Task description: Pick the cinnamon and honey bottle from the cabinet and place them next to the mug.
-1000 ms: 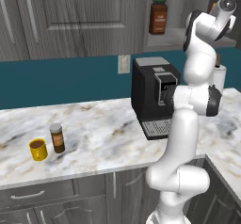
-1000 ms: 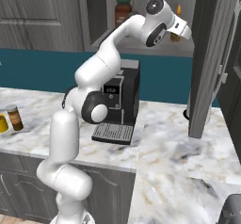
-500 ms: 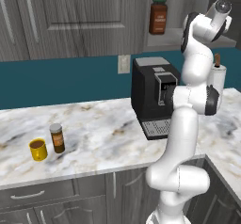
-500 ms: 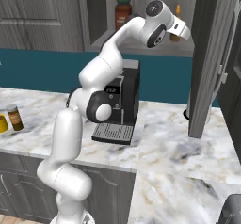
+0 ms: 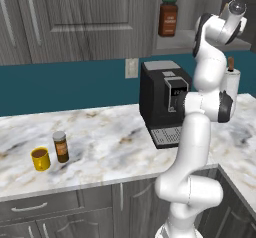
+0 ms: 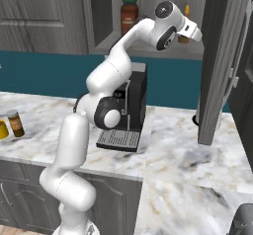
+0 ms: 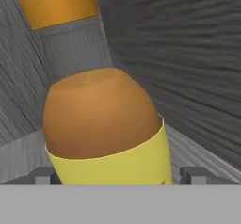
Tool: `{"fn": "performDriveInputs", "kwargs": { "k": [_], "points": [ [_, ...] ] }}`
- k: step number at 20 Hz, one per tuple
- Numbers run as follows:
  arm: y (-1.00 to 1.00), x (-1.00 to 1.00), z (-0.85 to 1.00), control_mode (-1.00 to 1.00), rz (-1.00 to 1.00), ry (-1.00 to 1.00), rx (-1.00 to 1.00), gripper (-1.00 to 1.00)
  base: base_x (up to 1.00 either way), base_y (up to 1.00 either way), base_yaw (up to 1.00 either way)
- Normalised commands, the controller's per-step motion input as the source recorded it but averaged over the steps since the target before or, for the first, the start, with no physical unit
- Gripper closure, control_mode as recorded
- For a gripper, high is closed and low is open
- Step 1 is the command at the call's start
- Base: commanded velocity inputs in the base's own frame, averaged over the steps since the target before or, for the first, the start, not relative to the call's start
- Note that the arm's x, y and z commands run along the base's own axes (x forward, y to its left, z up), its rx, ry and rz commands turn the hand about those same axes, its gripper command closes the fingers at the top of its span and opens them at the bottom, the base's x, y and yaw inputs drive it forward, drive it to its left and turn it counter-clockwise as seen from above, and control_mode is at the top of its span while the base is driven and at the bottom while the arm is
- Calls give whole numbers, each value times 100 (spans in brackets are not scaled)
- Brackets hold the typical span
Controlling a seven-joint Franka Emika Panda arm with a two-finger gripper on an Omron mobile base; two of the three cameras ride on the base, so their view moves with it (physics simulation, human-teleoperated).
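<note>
The honey bottle (image 7: 106, 129), amber-brown with a yellow label, stands close up between my two fingertips (image 7: 47, 175), and a small gap shows on its right side. My gripper (image 7: 120, 176) is open around it. In the right base view the gripper (image 6: 193, 31) reaches into the cabinet (image 6: 106, 17) shelf niche, with the honey bottle's orange cap (image 6: 186, 10) just behind it. The cinnamon (image 5: 61, 147) stands on the counter beside the yellow mug (image 5: 40, 158); both also show at the left edge as cinnamon (image 6: 16, 123) and mug (image 6: 2, 129).
A bigger red-brown jar with a green lid (image 5: 168, 17) stands on the same shelf, left of my hand. A black coffee machine (image 5: 162, 99) sits below the shelf. A paper towel roll (image 5: 231, 82) stands to its right. The open cabinet door (image 6: 220, 56) hangs right of the gripper.
My hand has edged slightly further toward the honey bottle in the niche. The cinnamon, mug and red-brown jar have not moved.
</note>
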Motion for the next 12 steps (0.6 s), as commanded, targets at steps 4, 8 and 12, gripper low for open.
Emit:
{"fn": "performDriveInputs", "kwargs": {
  "k": [4, 8, 12],
  "points": [
    [-4, 4, 0, -100, 0, 0, 0, -100, 0, 0, 0],
    [0, 0, 0, -100, 0, 0, 0, -100, 0, 0, 0],
    [0, 0, 0, -100, 0, 0, 0, 100, 0, 0, 0]
  ]
}}
